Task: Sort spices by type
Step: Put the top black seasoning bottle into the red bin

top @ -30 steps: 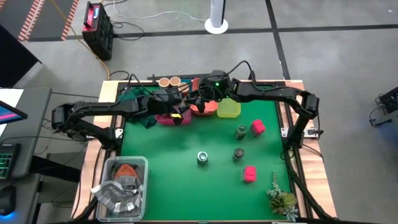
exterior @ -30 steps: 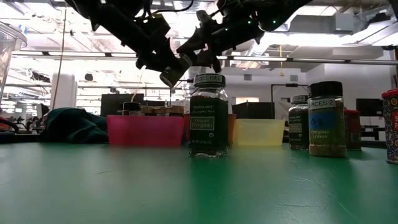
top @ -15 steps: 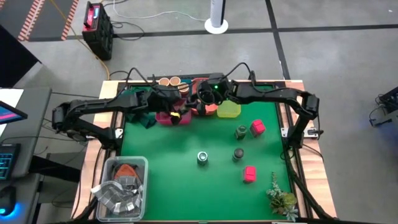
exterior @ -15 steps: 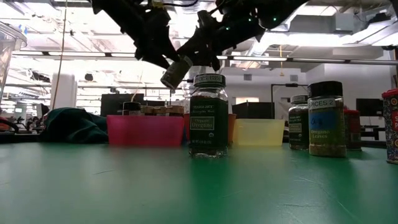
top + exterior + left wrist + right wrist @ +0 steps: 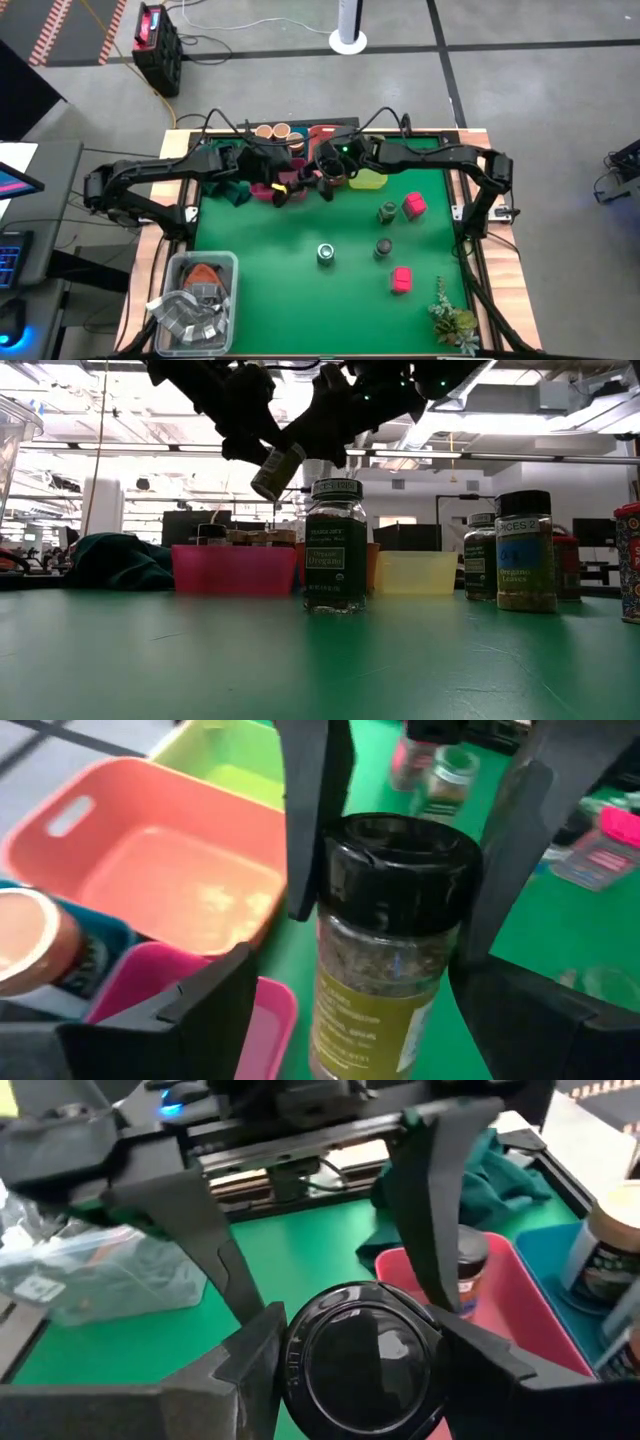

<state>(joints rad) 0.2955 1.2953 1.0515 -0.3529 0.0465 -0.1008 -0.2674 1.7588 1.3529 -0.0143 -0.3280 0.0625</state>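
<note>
A spice jar (image 5: pixel 385 950) with a black cap and a yellow-green label is held in the air over the magenta tray (image 5: pixel 262 190), tilted (image 5: pixel 277 468). My left gripper (image 5: pixel 285 190) is open around it. My right gripper (image 5: pixel 322 185) is shut on it, with one finger on each side of the jar's cap (image 5: pixel 360 1370). Three jars (image 5: pixel 326 254) (image 5: pixel 384 246) (image 5: pixel 387 211) and two pink boxes (image 5: pixel 414 205) (image 5: pixel 401 279) stand on the green mat. Tan-topped jars (image 5: pixel 273 131) stand at the far edge. My left gripper's fingers stand open around the jar's lower body (image 5: pixel 370 1040). The jar is lifted clear and tilted, with its cap pointing toward my right gripper. My right gripper's fingers (image 5: pixel 310 820) flank the cap and hold it.
The orange tray (image 5: pixel 150 860) and the yellow-green tray (image 5: pixel 368 176) lie beside the magenta one at the far side. A dark-topped jar (image 5: pixel 470 1265) stands in the magenta tray. A dark green cloth (image 5: pixel 235 192) lies at the far left. A clear tub (image 5: pixel 195 300) stands at the near left and a plant (image 5: pixel 450 315) at the near right.
My right gripper has come toward the table's near edge and over to the jar, so its fingers now stand on either side of the cap. My left gripper has opened around the jar and risen slightly.
</note>
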